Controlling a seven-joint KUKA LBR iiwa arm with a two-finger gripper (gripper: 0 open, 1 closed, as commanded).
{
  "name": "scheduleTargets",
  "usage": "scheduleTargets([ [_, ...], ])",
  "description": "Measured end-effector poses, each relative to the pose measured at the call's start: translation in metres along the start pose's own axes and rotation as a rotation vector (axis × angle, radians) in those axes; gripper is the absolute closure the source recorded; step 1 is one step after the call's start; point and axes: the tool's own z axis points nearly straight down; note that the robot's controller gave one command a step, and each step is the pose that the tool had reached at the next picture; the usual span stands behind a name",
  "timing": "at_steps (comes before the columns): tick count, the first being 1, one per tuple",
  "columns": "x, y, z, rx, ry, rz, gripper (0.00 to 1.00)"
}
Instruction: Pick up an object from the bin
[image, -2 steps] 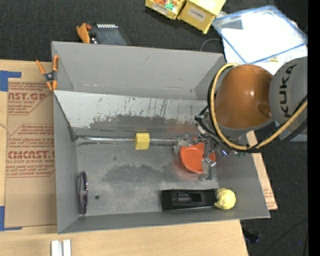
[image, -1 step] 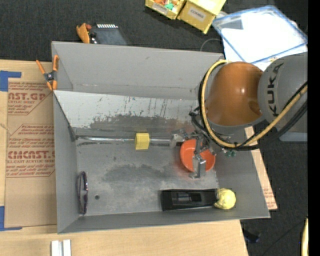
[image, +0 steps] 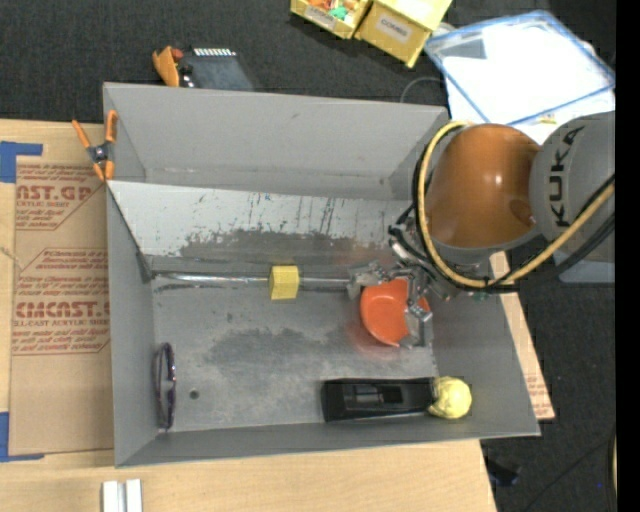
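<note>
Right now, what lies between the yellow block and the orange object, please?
A thin metal rod on the bin floor between yellow block and orange object, per camera view.

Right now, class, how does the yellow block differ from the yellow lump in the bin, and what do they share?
The block is square-edged; the lump is rounded and uneven. The block lies alone by the far wall; the lump lies at the near right corner, against the black bar. Both are small, yellow and rest on the bin floor.

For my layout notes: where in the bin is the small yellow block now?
In the camera view the yellow block lies mid-bin near the back wall, left of the orange round thing.
</note>
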Motion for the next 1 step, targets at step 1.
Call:
scheduleTargets([
  [1, -0.0150, 0.0251, -0.0013, 0.000, -0.001, -0.201, 0.00],
])
